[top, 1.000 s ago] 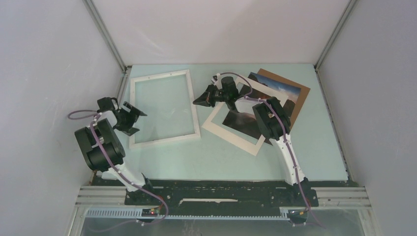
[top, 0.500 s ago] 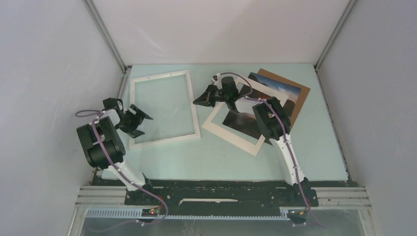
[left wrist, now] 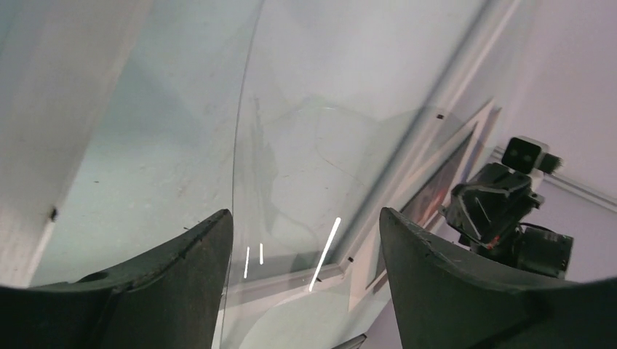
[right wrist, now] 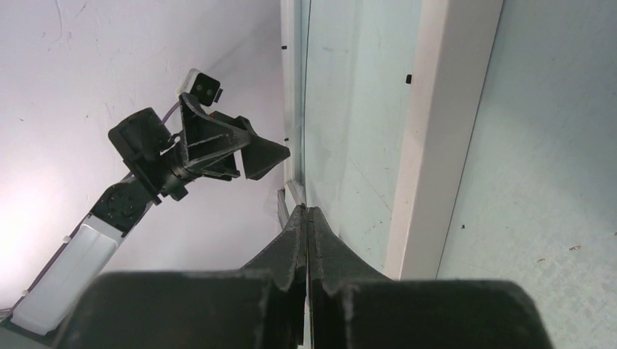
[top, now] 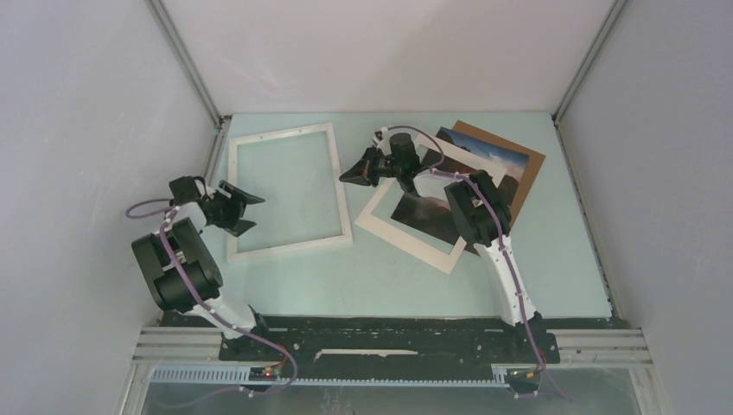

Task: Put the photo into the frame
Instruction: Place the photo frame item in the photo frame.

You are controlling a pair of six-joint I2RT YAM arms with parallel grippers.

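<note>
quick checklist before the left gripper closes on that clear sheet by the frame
1. Right gripper shut on the clear sheet edge: ok.
2. Left gripper open: ok.
3. Sheet seen in the gap between the left fingers: ok, though how deep it sits is unclear.
4. Sheet lifted free of the frame: cannot tell.
5. Photo untouched, lying on the backing board: ok.

Matt white frame [top: 277, 131], glossy clear pane [top: 290, 186]

Pale green table [top: 389, 281]: frame [top: 277, 132] left; photo [top: 422, 216] right, overlapping brown backing board [top: 538, 162].
</note>
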